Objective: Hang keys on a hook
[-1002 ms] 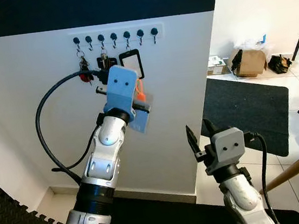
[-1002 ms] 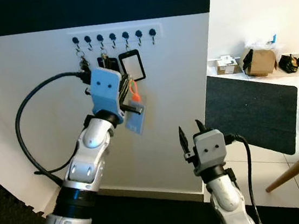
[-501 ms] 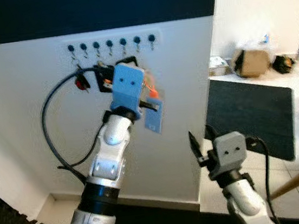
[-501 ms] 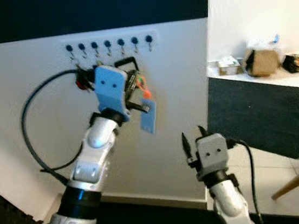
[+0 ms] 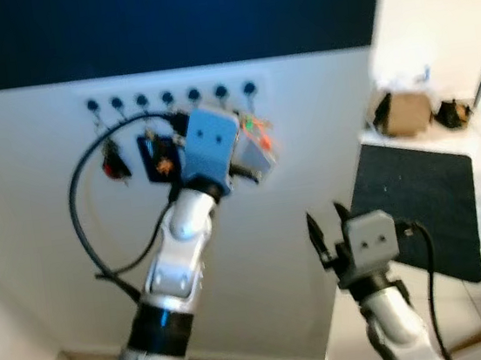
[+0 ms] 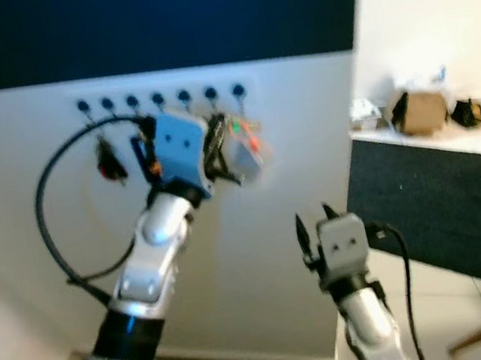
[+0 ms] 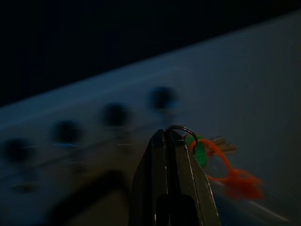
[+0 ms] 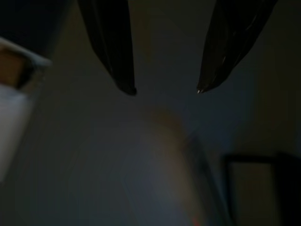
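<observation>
White wall (image 5: 48, 256) carries the hook row (image 5: 167, 97) at upper centre; left gripper (image 7: 172, 134) grips keys (image 7: 221, 160) just below it, while right gripper (image 8: 162, 89) is spread, holding nothing.

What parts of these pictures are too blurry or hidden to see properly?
- Keys: the left gripper pinches their ring, but in the left wrist view blur smears the orange tag, and the key shapes stay unclear.
- Hooks: in the left eye view, motion blur hides their curved tips, and I cannot tell whether the ring touches one.
- Right gripper: in the dark right wrist view, what lies past its open fingers is unreadable.

Left hand (image 7: 170, 136) raised, right hand (image 8: 162, 89) low.
</observation>
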Controlling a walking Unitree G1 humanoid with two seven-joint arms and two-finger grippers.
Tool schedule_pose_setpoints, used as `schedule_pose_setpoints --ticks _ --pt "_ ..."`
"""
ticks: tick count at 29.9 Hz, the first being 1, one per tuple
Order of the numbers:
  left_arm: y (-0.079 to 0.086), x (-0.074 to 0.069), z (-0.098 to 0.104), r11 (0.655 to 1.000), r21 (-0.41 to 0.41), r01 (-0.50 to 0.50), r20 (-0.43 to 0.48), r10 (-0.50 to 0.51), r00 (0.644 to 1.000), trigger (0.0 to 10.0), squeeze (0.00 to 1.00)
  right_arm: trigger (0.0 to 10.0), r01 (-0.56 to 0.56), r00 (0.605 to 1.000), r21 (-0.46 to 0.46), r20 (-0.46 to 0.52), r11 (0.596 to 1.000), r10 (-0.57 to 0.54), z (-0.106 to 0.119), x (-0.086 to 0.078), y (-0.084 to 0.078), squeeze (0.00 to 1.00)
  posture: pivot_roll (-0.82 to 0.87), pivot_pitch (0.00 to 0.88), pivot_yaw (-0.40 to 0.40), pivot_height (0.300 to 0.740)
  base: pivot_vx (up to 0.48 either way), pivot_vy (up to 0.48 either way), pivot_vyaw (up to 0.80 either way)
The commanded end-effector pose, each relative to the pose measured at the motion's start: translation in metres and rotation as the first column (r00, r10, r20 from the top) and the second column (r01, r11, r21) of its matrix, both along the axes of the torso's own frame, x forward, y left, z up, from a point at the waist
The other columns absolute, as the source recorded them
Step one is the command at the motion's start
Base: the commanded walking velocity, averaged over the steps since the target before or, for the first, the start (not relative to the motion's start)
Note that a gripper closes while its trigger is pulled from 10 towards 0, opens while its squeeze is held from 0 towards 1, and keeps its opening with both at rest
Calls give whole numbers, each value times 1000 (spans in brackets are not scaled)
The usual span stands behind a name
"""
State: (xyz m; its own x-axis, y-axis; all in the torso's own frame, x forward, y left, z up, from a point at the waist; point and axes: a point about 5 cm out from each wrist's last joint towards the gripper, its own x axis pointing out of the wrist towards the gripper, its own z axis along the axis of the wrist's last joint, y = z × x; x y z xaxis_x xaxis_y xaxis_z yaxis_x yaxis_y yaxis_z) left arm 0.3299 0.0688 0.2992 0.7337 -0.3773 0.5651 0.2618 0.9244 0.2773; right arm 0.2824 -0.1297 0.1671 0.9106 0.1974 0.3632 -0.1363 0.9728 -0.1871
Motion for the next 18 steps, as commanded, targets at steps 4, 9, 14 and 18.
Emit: schedule_pose_setpoints --ticks 4,9,14,18 --pt "4 -7 -2 1000 4 10 3 -10 1000 10000 0 10000 -6 1000 -15 -15 1000 6 -3 -2 1 0 6 105 66 740 0 0 0" --pt "0 -13 -4 999 51 14 1 -14 1000 10000 0 10000 -5 1000 -15 -17 1000 5 -4 -2 1 0 8 106 66 740 0 0 0" --pt "-4 -16 2 993 103 65 10 -66 998 10000 0 10000 -8 1000 -13 -17 1000 8 -4 -2 3 0 10 109 69 740 0 0 0" --pt "-3 -16 6 989 126 77 12 -80 997 10000 0 10000 -8 1000 -12 -16 1000 8 -3 -2 3 0 10 110 70 740 0 0 0"
